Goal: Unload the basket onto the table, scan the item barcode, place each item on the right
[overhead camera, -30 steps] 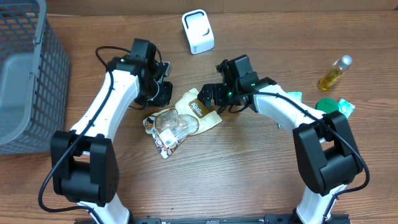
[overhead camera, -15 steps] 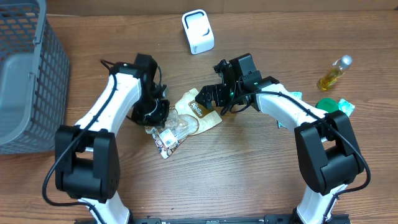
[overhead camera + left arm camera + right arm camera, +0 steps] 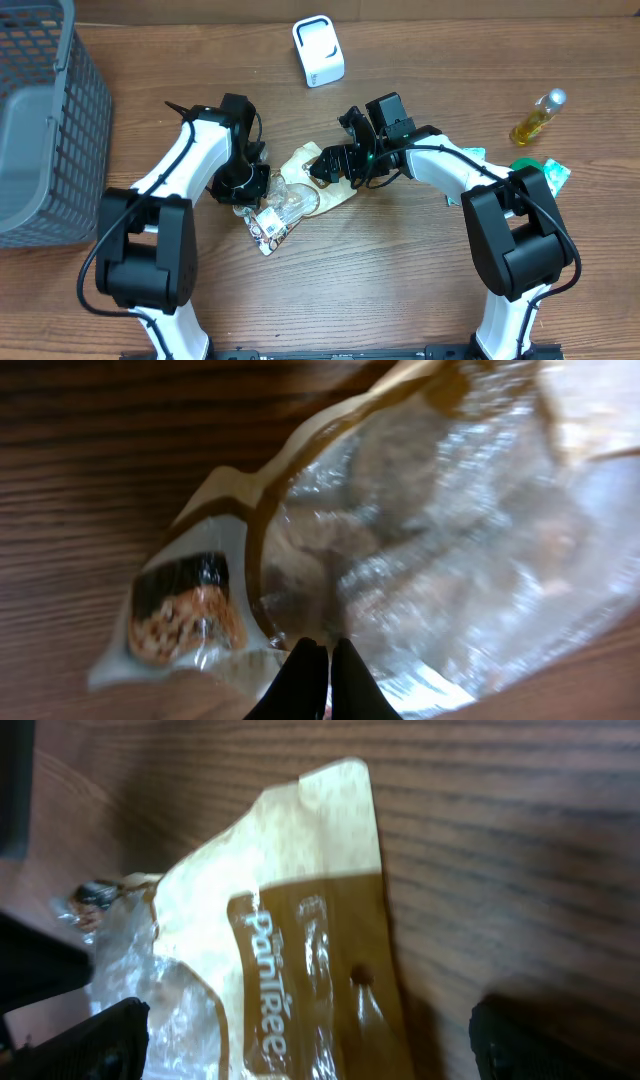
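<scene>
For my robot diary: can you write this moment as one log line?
left gripper: shut, at bag edge | right gripper: open over bag | bag: apart from scanner | scan: not yet

**Inspector:** What kind of premises is recorded?

**Assessor:** A robotics test bench, laid out as a mock shop checkout. No shop fittings are seen, only a bare wooden table (image 3: 400, 290).

**Inspector:** On what evidence is the bench classed as a laboratory set-up?

**Assessor:** A left arm (image 3: 185, 160) and a right arm (image 3: 450, 170) are seen mounted at the table's near edge, with exposed cabling.

**Inspector:** And the checkout character?

**Assessor:** A grey mesh basket (image 3: 85, 110) is placed at the far left. A small white box-shaped device (image 3: 318, 50) is stood at the back. Retail goods are spread about: a printed snack bag (image 3: 325, 195), a small bottle of yellow liquid (image 3: 538, 117) and a green round item (image 3: 524, 168).
</scene>
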`<action>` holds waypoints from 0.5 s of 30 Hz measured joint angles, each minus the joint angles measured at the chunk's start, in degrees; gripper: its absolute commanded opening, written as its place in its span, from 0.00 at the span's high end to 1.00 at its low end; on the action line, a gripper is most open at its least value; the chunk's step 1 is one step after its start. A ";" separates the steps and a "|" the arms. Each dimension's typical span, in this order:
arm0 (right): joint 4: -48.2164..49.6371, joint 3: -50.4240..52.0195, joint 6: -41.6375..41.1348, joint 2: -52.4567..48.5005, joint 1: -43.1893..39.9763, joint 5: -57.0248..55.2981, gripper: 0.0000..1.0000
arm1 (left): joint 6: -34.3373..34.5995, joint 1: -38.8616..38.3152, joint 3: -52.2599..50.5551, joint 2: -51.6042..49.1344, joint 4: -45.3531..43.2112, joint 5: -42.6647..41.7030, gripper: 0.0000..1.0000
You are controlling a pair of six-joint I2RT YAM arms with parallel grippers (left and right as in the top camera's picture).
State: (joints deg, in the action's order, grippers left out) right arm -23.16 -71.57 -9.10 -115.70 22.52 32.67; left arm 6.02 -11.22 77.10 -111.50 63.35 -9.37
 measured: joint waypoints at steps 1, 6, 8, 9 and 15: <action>-0.22 0.00 -0.04 0.00 0.07 0.39 0.04 | 0.00 0.00 0.00 -0.72 -0.15 0.11 0.94; -1.25 0.00 0.07 -0.11 0.72 1.68 0.06 | -0.04 0.07 0.00 -2.51 -0.15 0.81 0.93; -1.55 0.00 0.09 -0.20 1.57 2.80 0.06 | -0.37 0.07 0.00 -2.62 -0.57 1.27 0.93; -1.57 0.00 0.09 -0.20 1.97 3.26 0.06 | -0.48 0.07 0.00 -2.62 -1.11 1.57 0.93; -1.25 0.00 0.09 -0.22 4.11 5.64 0.06 | -0.66 0.07 0.02 -2.62 -3.17 4.92 0.93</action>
State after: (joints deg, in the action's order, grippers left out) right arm -24.40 -71.57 -9.02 -115.92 26.63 38.30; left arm 5.37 -11.16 77.12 -114.13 60.18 -4.45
